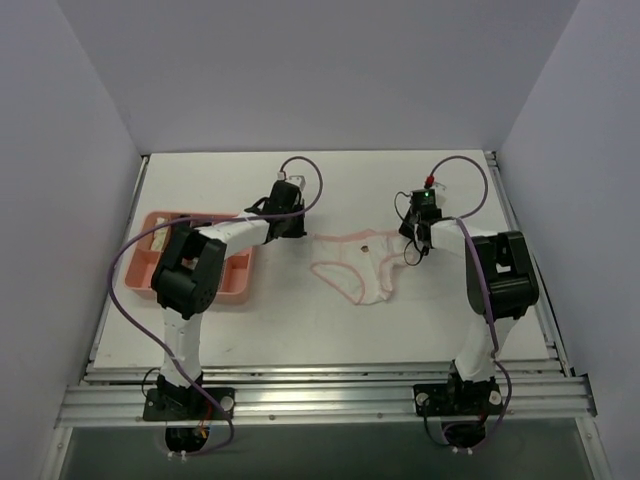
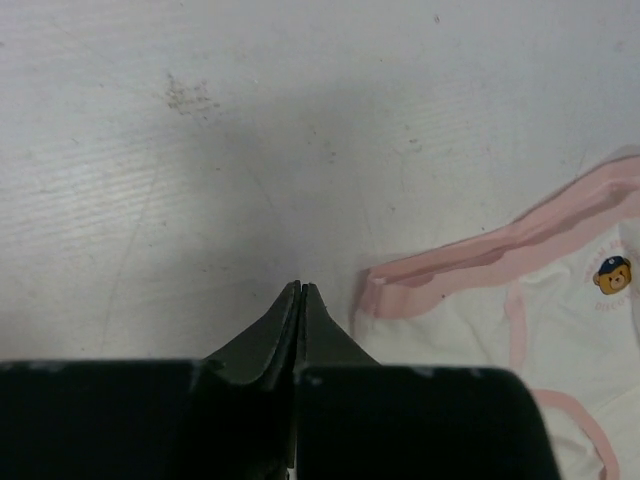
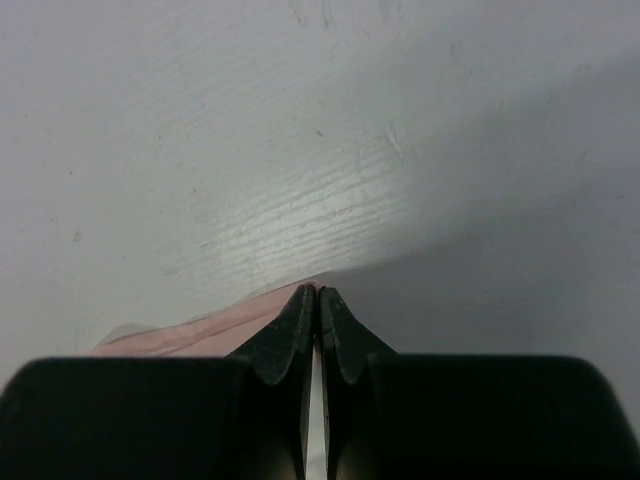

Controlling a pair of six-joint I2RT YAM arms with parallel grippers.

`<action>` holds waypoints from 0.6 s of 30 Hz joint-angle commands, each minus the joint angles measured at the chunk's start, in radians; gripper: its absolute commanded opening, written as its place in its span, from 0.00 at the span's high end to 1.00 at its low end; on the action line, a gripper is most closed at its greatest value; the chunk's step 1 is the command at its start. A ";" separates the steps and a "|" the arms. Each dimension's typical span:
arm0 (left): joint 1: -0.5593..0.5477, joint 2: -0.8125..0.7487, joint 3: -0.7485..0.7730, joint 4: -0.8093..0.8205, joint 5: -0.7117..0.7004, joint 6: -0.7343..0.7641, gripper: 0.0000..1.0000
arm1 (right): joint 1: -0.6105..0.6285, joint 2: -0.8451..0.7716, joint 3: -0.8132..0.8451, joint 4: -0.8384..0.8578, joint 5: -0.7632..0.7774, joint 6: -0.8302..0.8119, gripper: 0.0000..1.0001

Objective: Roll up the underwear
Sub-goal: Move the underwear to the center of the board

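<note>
Underwear (image 1: 360,268) lies flat mid-desk between both grippers, waistband toward the far edge. Top view only: pink tray (image 1: 240,290) by the left edge, mostly under the left arm, with a pale item (image 1: 160,238) in its far-left part, too small to identify.

Left wrist and top views: a bear print (image 2: 612,275) on the underwear (image 2: 470,310). The left gripper (image 2: 301,288) is clenched on nothing, its tips on bare desk (image 2: 200,180) just beside the garment's corner.

Right wrist view: the right gripper (image 3: 317,292) has its fingers pressed together, tips at the pink trim (image 3: 190,335). Cannot tell if cloth is pinched.
</note>
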State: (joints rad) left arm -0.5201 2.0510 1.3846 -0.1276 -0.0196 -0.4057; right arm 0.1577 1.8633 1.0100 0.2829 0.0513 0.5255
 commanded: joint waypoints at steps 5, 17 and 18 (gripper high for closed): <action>0.032 0.054 0.135 -0.052 -0.028 0.044 0.98 | 0.029 0.051 0.165 -0.120 0.206 -0.107 0.97; -0.056 -0.156 -0.001 0.009 -0.020 -0.001 0.76 | 0.068 -0.024 0.228 -0.330 0.214 -0.055 0.62; -0.064 -0.158 -0.007 0.029 -0.005 -0.010 0.76 | 0.071 -0.045 0.210 -0.326 0.178 -0.050 0.62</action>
State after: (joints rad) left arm -0.5369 1.9728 1.3842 -0.1703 -0.0406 -0.3920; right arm 0.2253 1.9221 1.2377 0.0490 0.2104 0.4450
